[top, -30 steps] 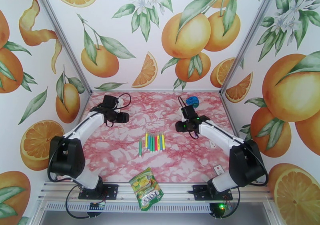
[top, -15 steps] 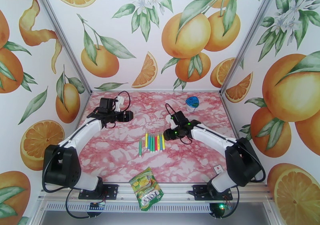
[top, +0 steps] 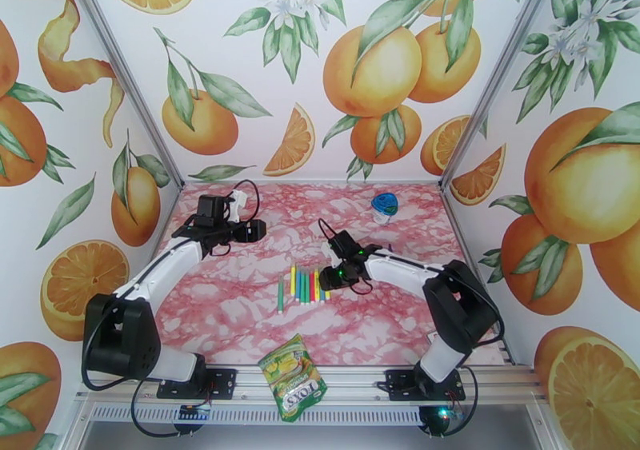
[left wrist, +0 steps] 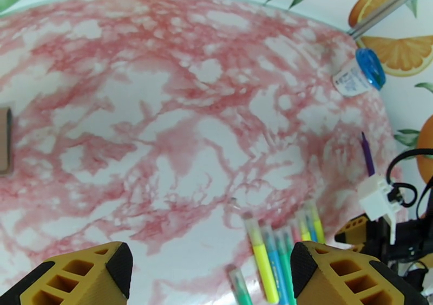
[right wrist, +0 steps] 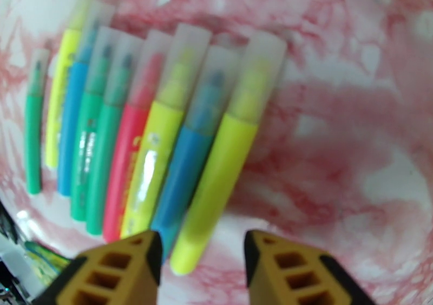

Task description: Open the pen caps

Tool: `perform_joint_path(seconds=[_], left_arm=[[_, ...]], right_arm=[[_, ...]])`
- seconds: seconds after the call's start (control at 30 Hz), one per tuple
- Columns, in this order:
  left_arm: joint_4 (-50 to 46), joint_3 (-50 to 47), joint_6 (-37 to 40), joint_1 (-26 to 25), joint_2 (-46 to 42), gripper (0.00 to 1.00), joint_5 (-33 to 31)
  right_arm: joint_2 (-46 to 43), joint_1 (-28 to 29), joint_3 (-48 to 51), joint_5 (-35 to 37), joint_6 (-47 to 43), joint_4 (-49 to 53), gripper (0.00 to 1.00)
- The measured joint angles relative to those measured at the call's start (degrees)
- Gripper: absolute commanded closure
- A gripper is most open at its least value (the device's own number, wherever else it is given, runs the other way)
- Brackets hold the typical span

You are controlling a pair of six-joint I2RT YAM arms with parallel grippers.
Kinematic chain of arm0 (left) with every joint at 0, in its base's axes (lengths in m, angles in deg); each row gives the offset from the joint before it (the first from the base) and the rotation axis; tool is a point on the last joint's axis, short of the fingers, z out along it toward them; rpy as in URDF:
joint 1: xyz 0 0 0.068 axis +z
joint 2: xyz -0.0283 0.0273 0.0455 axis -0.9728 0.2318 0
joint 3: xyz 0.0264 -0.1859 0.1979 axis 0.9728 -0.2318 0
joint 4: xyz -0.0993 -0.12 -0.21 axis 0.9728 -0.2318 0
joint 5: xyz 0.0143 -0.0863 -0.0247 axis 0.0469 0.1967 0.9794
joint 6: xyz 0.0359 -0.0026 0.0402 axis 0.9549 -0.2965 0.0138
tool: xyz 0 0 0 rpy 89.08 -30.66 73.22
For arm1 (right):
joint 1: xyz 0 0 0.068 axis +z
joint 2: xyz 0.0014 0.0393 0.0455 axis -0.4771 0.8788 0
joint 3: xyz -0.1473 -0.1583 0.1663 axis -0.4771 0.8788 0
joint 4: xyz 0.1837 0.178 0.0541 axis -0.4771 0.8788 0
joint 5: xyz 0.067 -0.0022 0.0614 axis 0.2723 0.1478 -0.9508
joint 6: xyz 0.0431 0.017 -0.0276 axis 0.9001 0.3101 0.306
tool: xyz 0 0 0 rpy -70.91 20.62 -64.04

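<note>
Now | right gripper (right wrist: 200, 249) parted at outermost yellow pen (right wrist: 216, 187) | tabletop (right wrist: 352, 138) beside

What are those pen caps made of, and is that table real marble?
The pen caps look like frosted translucent plastic: the coloured tips show dimly through them. The pen barrels seem glossy plastic, with bright glints along them. The table has pink-and-white marble veining, but whether stone or a printed sheet, the look leaves open.

Green, yellow, blue, red pens (right wrist: 151, 160) (frosted translucent caps (right wrist: 187, 57)).
</note>
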Motion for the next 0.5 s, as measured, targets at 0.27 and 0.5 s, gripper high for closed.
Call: perform_joint_path(seconds=[0.27,0.5], left_arm=[[0.0,-0.1,0.0,0.0,0.0,0.19,-0.3],[-0.1,-0.2,0.0,0.0,0.0,0.19,-0.5]], right_arm=[[2.1,0.0,-0.9,1.3,0.6,0.0,0.57],[3.7,0.4,-2.9,4.1,1.0,1.3,0.58]])
